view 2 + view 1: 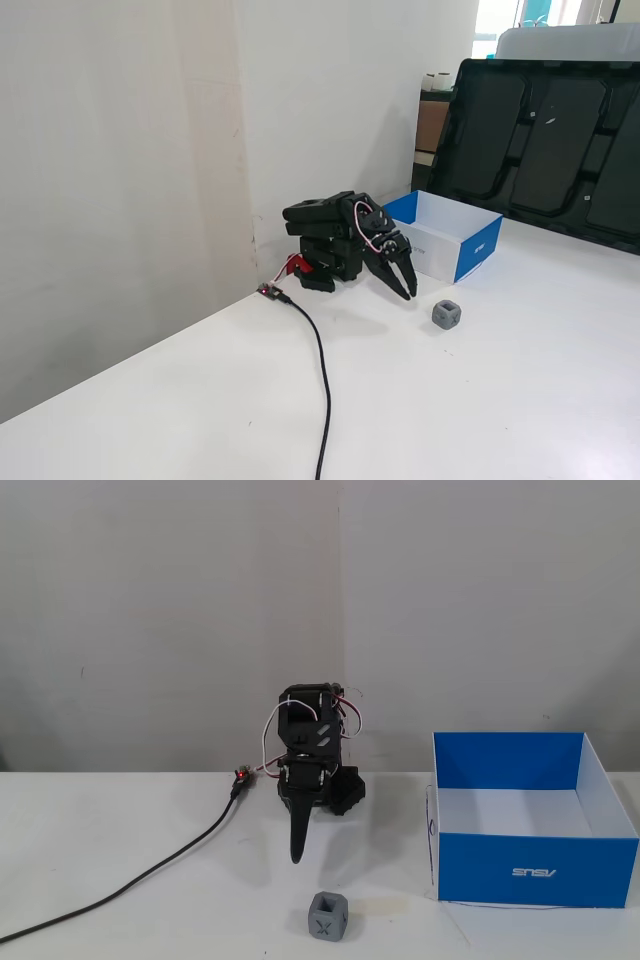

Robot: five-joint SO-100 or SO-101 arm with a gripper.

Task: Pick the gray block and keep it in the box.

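The gray block (pixel 328 917) is a small cube with an X on its front face. It sits on the white table near the front edge and also shows in the other fixed view (pixel 447 315). The box (pixel 536 869) is blue outside, white inside and empty, and stands to the block's right; it also shows in the other fixed view (pixel 480 250). My arm is folded low against the wall. My gripper (pixel 297 856) points down at the table, its jaws together and empty, a short way behind and left of the block. In the other fixed view the gripper (pixel 409 295) is beside the block, apart from it.
A black cable (pixel 150 875) runs from the arm's base across the table to the front left; it also shows in the other fixed view (pixel 322 380). A wall stands right behind the arm. A large black panel (pixel 550 140) leans beyond the box.
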